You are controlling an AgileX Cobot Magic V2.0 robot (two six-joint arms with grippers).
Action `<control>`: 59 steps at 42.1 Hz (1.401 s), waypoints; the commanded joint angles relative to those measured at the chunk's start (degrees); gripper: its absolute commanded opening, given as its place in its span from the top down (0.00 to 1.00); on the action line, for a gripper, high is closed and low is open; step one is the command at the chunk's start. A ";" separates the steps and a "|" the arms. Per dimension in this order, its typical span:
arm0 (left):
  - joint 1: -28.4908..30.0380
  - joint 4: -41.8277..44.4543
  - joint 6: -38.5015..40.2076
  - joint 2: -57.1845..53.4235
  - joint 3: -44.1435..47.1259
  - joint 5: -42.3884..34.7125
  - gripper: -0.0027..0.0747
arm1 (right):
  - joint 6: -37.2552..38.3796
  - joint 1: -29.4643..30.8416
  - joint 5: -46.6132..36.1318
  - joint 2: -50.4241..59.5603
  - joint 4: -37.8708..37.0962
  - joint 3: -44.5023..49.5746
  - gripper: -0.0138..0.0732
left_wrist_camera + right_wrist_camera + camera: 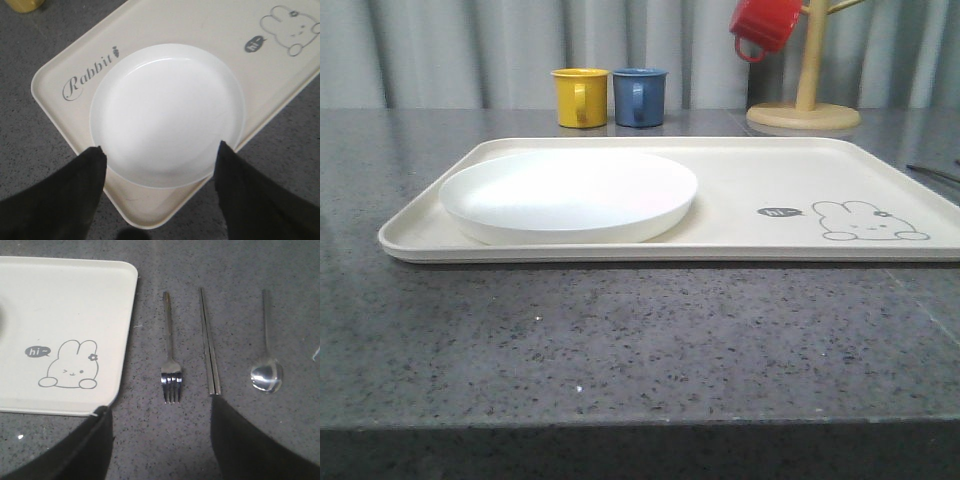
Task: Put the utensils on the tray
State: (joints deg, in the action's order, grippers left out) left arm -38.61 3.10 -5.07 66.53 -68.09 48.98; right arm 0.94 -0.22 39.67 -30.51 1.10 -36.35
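Hovering over fork [170, 352], right hand [160, 440] spread wide (empty), left hand [160, 195] likewise above plate [167, 112].

A large cream tray [740, 190] lies flat on a dark speckled tabletop [620, 350]. A round white plate [568, 195] sits on the tray's left half; a line-drawn rabbit [868, 222] marks its right end. Behind the tray stand a yellow mug [580, 97] and a blue mug [639, 96], side by side. Farther right, a red mug [764, 24] hangs from a wooden mug stand [805, 100].
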 commanded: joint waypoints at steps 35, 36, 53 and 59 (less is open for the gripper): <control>-1.71 -0.32 1.21 -27.06 17.28 -5.80 0.37 | -0.59 0.28 -4.32 -0.52 -0.56 -1.57 0.31; -1.71 -0.32 1.21 -27.06 17.28 -5.80 0.37 | -0.59 0.28 -4.32 -0.52 -0.56 -1.57 0.31; -1.71 -0.32 1.21 -27.06 17.28 -5.80 0.37 | -0.59 0.28 4.08 -13.15 -3.52 -9.90 0.31; -1.71 -0.32 1.21 -27.06 17.28 -5.80 0.37 | -0.59 0.28 13.30 -23.52 -3.52 -16.87 0.31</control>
State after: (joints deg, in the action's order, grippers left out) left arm -39.94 3.00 -4.48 39.27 -49.41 47.26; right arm 0.90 -0.22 50.74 -48.90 -1.47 -48.24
